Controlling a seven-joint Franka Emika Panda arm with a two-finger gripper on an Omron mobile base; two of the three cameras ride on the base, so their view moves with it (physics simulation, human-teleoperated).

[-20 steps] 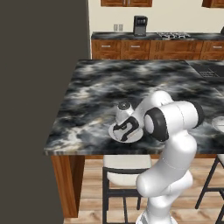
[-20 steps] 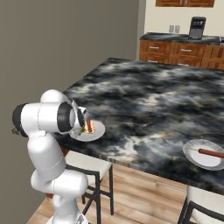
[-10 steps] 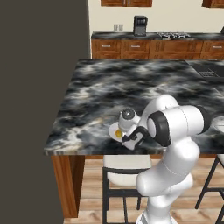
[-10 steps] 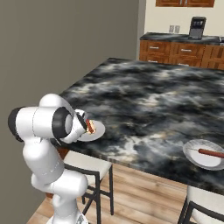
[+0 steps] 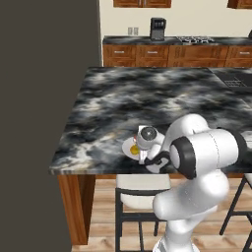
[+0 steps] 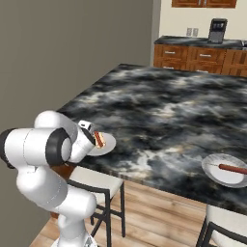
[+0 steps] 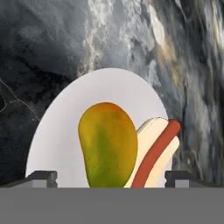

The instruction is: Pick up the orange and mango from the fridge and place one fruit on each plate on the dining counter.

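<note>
Since a second ago the arm has drawn back from the near plate (image 7: 65, 127) and the jaws have spread. Gripper (image 7: 111, 177) fingers stand wide apart, one tip at each side of the plate, nothing clamped between them. Mango (image 7: 107, 142), yellow-green with an orange top, lies on that plate, free of both fingertips, touching the hot dog (image 7: 155, 153) beside it. In the left base view a bit of the mango (image 5: 134, 149) shows just beside the hand. Plate (image 6: 107, 142) sits at the near edge of the dining counter (image 6: 164, 111), toward its left corner, above a stool (image 5: 140, 184). Second plate (image 6: 217, 171) with its own sausage (image 6: 233, 169) sits well apart, along the same near edge toward the right. Coffee maker (image 5: 157, 28) stands on the wall counter (image 5: 172, 40) beyond.
</note>
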